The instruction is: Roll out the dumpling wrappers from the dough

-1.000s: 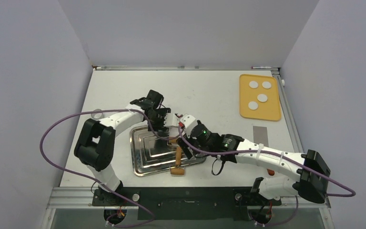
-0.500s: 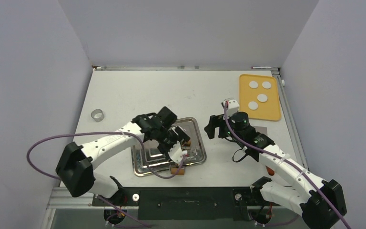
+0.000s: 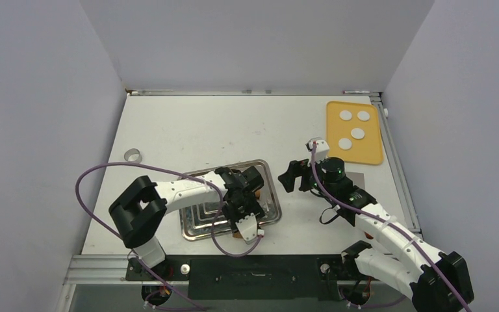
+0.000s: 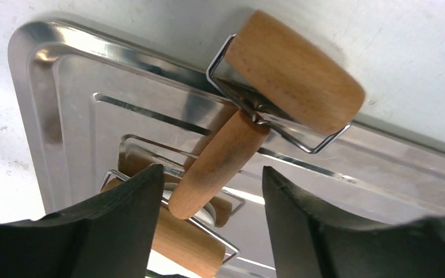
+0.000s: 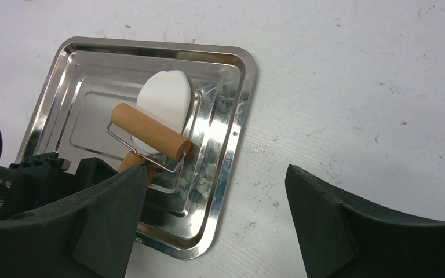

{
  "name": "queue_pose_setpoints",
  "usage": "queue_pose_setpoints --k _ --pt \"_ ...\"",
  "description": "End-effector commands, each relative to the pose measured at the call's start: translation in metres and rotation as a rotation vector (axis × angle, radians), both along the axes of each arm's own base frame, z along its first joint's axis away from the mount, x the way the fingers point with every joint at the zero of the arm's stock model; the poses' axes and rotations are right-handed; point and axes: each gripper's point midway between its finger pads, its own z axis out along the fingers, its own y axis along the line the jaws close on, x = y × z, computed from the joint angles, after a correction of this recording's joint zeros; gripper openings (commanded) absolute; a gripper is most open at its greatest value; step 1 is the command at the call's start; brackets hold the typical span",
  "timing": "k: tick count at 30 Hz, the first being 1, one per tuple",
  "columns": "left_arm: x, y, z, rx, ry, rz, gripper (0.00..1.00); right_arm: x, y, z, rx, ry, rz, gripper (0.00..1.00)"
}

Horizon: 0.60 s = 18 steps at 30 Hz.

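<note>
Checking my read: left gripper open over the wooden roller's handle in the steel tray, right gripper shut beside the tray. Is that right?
Not quite. The right gripper is open, not shut: the right wrist view shows its fingers spread wide and holding nothing. The rest holds: the left gripper is open over the wooden roller handle in the steel tray, and the right gripper is beside the tray.

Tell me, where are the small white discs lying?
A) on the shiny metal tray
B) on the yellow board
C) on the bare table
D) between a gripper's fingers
B: four dumpling wrappers lie on the yellow board at the far right, well apart from the metal tray.
</note>
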Motion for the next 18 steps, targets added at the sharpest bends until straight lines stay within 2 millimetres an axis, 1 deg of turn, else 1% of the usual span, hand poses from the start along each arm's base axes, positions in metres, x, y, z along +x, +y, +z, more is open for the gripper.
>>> queue_pose_setpoints --k 1,3,5,6,8,9,12,15,18 --pt "0.015 -0.013 0.009 0.021 -0.061 -0.031 0.57 0.006 0.007 0.019 0.065 -0.068 0.012 0.84" --pt "0.019 -0.015 0.008 0.047 -0.079 -0.04 0.56 0.006 0.007 0.02 0.066 -0.069 0.008 0.84" --pt "0.026 -0.017 0.008 0.08 -0.119 -0.049 0.51 0.006 0.006 0.021 0.064 -0.071 0.007 0.84" --pt "0.031 -0.014 0.006 0.115 -0.153 -0.069 0.47 0.006 0.006 0.022 0.064 -0.072 0.005 0.84" --pt "0.037 -0.009 0.004 0.165 -0.195 -0.102 0.44 0.006 0.005 0.024 0.062 -0.076 0.003 0.84" --pt "0.037 -0.004 0.003 0.193 -0.196 -0.122 0.44 0.005 0.004 0.022 0.055 -0.069 0.002 0.84" --pt "0.024 0.008 -0.003 0.265 -0.133 -0.187 0.43 0.002 -0.001 0.019 0.034 -0.055 -0.008 0.84" --pt "0.012 0.006 -0.002 0.294 -0.08 -0.204 0.44 0.001 -0.006 0.02 0.028 -0.051 -0.033 0.84" --pt "0.005 0.001 0.002 0.328 -0.005 -0.189 0.44 0.0 -0.011 0.027 0.029 -0.068 -0.053 0.84"
